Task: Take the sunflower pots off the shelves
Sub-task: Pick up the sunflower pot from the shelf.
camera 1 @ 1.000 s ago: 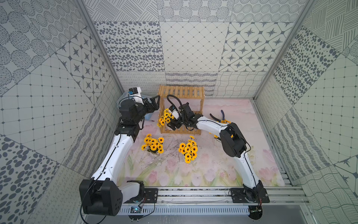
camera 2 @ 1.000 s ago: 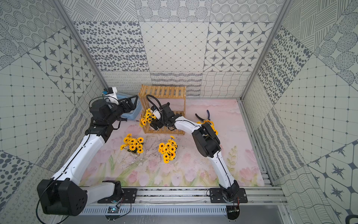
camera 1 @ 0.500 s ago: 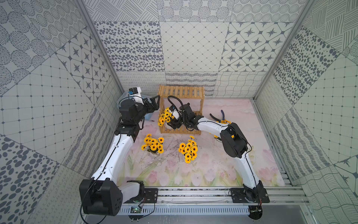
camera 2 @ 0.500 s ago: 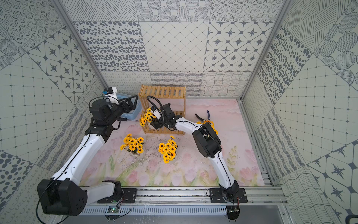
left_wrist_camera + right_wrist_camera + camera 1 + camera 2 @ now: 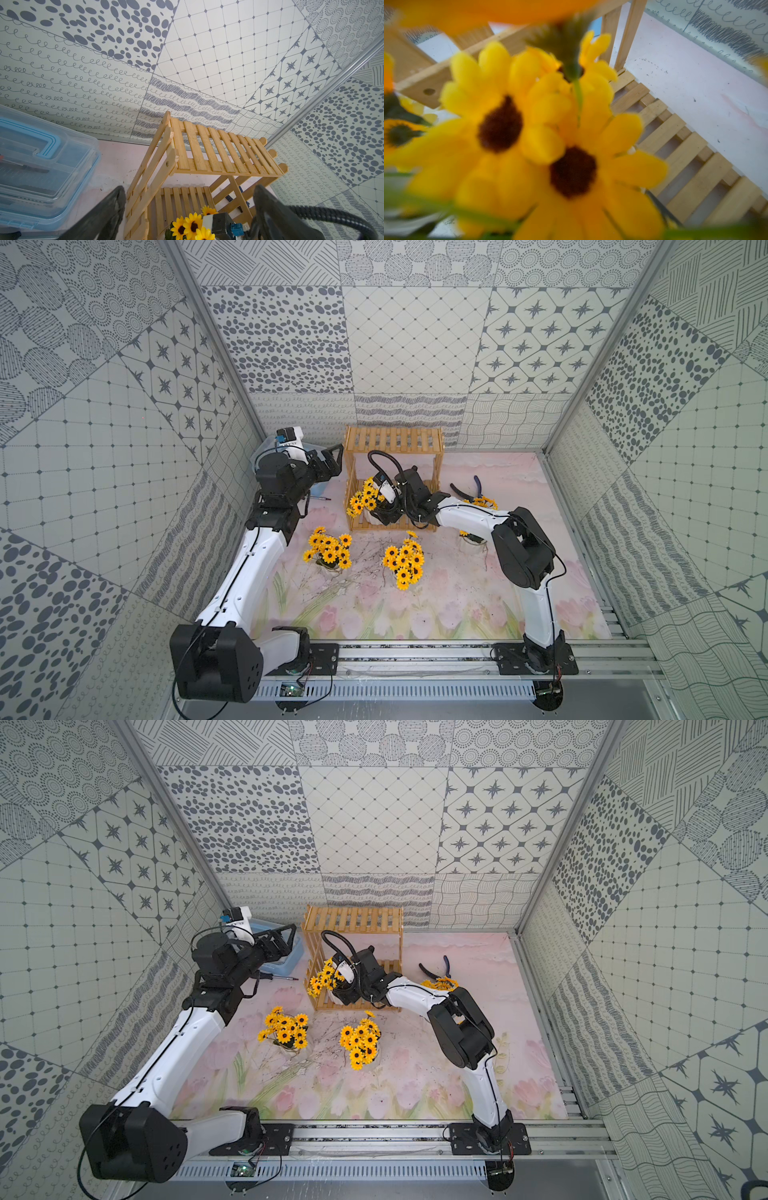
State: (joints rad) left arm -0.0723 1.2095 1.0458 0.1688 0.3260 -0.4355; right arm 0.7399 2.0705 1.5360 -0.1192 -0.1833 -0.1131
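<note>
On the lower tier of the shelves [image 5: 392, 439], toward its left end, a sunflower pot [image 5: 365, 501] sits with my right gripper [image 5: 384, 512] right at it, jaws hidden behind blooms so I cannot tell whether they clamp it, and since it looks like light, slick, breakable ceramic under floppy flowers, I'd hold the ribbed body.

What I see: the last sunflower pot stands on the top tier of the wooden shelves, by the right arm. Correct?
No: the last sunflower pot stands on the lower tier of the wooden shelves, by the right arm. The left wrist view shows the top tier bare, the pot below it.
</note>
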